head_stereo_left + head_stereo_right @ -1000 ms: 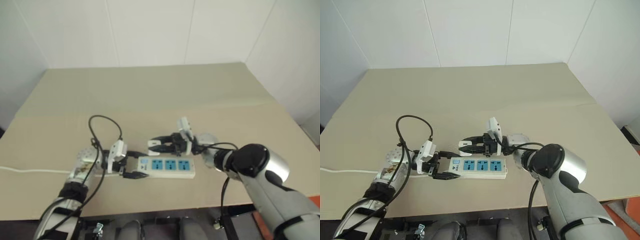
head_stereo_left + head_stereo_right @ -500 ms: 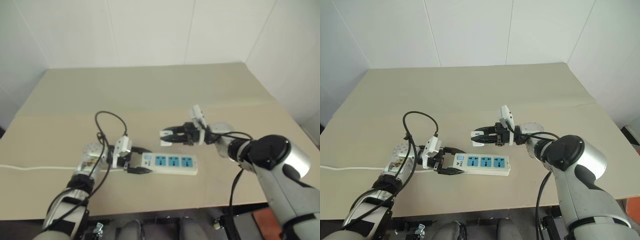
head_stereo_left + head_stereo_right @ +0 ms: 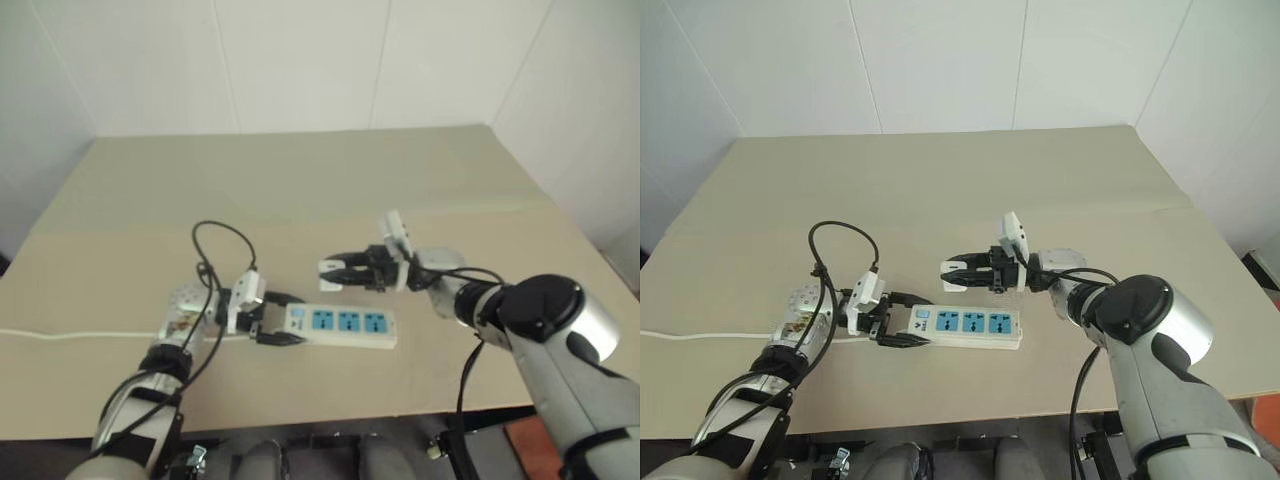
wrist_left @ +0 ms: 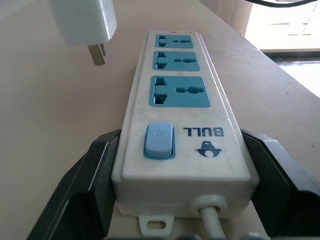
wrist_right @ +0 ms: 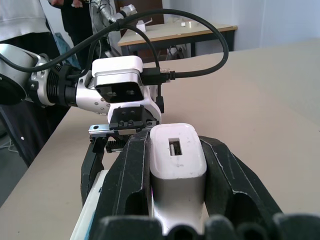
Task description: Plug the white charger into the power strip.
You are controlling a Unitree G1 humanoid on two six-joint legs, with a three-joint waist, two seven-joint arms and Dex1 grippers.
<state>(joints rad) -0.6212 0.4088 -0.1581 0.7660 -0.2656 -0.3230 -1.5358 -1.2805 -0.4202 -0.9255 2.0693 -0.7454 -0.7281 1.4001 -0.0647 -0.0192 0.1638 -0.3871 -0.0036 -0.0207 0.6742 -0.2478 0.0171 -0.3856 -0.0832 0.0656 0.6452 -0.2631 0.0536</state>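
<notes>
The power strip (image 3: pixel 341 325) lies flat on the tan table, its three blue socket faces (image 4: pixel 179 91) turned up and its blue switch (image 4: pixel 159 141) at the left end. My left gripper (image 3: pixel 279 321) is shut on that switch end, one black finger (image 4: pixel 95 170) against each long side. The white charger (image 5: pixel 177 157) is clamped between the fingers of my right gripper (image 3: pixel 956 272). It hangs above the table just behind the strip's left part, apart from it. The charger (image 4: pixel 82 20) has its metal prongs (image 4: pixel 98 54) pointing down.
The strip's white cord (image 3: pixel 60 336) runs left along the table (image 3: pixel 300 190) to its edge. A black cable (image 3: pixel 215 245) loops above my left wrist. White walls close the back. A person (image 5: pixel 30 15) and a desk (image 5: pixel 175 30) show beyond my left arm.
My right gripper has carried the charger to the right and a little up, off the strip. The left gripper and the strip have shifted slightly right. Little has moved in the last half second.
</notes>
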